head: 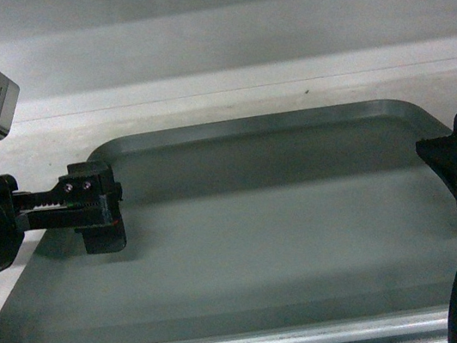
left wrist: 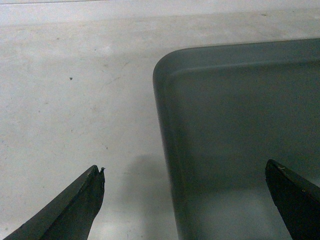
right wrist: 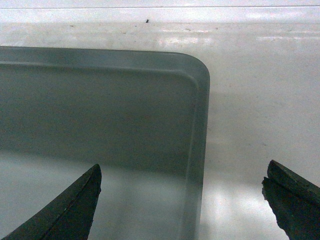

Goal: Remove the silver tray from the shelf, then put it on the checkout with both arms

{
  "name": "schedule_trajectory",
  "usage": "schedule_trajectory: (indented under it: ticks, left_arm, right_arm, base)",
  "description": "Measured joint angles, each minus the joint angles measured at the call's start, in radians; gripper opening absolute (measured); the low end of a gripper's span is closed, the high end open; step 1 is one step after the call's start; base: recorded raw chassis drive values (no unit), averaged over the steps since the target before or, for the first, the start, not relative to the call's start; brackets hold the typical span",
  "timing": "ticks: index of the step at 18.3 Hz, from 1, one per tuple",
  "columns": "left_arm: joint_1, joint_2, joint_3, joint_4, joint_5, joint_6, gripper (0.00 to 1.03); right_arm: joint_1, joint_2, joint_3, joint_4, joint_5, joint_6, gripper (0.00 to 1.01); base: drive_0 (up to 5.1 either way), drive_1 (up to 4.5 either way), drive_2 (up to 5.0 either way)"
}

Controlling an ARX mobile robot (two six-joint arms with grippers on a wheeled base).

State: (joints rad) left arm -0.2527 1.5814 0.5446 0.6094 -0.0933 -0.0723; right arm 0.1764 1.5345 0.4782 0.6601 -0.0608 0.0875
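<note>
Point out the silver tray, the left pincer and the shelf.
silver tray (head: 273, 234): head view, bare bottom near the middle.
left pincer (left wrist: 185, 200): left wrist view, midway between its open fingertips.
shelf (left wrist: 75, 100): left wrist view, bare white board left of the tray.

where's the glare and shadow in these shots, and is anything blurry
Head view: soft and grainy, a dark shadow under the left pincer on the silver tray. Left wrist view: a faint shadow on the shelf beside the tray rim. Right wrist view: bright glare on the shelf right of the tray, fingertips blurred.
</note>
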Motion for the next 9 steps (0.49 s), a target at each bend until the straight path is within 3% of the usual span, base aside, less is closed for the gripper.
schedule_trajectory:
  ticks: [5,9]
  left_arm:
    - [-0.002,0.047,0.001,0.054,-0.018,-0.003,0.98]
    - [-0.001,0.101,-0.045,0.190,-0.031,-0.011,0.98]
  right_arm:
    - [-0.006,0.071,0.024,0.039,0.024,0.021,0.98]
    - [-0.005,0.169,0.018,0.164,0.054,0.020,0.98]
  base:
    - [0.0,0.00,0.0]
    - [0.0,0.00,0.0]
